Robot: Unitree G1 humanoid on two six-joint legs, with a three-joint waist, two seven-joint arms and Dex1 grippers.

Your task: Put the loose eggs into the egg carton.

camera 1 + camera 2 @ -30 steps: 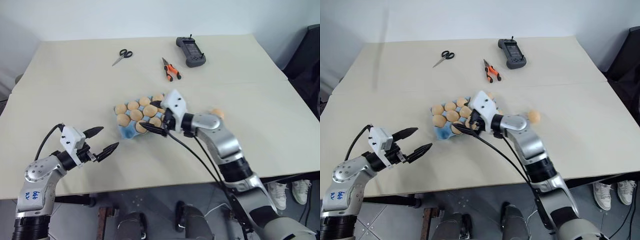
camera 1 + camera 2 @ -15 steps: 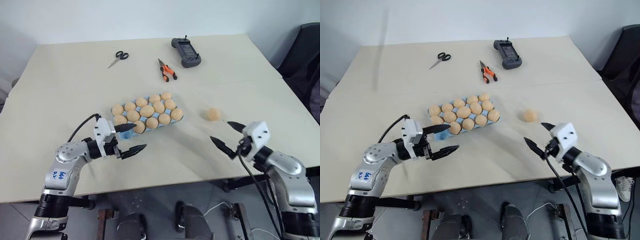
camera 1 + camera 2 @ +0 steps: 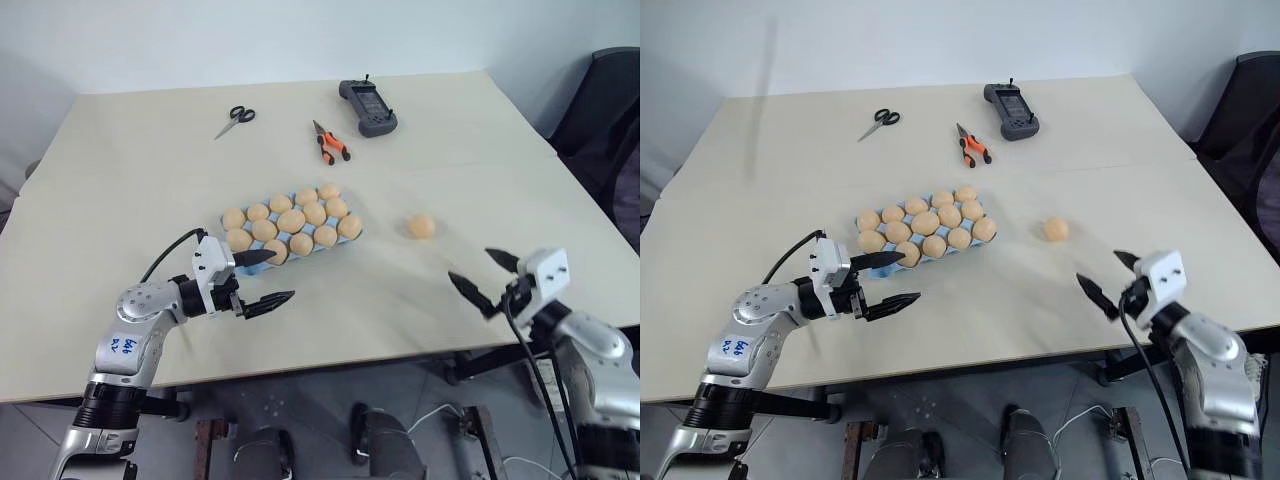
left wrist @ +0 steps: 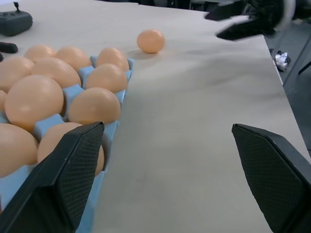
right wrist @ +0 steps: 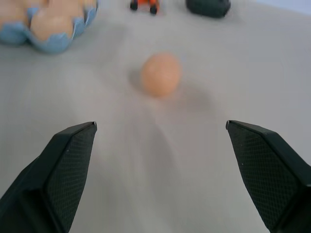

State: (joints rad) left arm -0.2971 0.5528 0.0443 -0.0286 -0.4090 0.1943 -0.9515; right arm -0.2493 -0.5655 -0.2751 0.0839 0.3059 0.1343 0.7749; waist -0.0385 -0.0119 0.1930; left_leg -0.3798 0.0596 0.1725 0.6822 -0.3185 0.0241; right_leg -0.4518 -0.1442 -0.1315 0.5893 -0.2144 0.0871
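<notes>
I work over a pale beige table set against a plain light wall, with a dark chair past its far right corner. The egg carton sits mid-table, its cups full of eggs except the one at the near left corner, and one loose egg lies alone to its right. My left gripper hovers empty at the carton's near left end, fingers apart. My right gripper hangs by the near right edge, fingers wide and empty. Scissors, orange-handled pliers and a dark controller lie along the far edge.

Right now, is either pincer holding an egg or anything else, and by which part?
Nothing is held. The left pincer and right pincer are both open and empty; the loose egg lies untouched on the table.
</notes>
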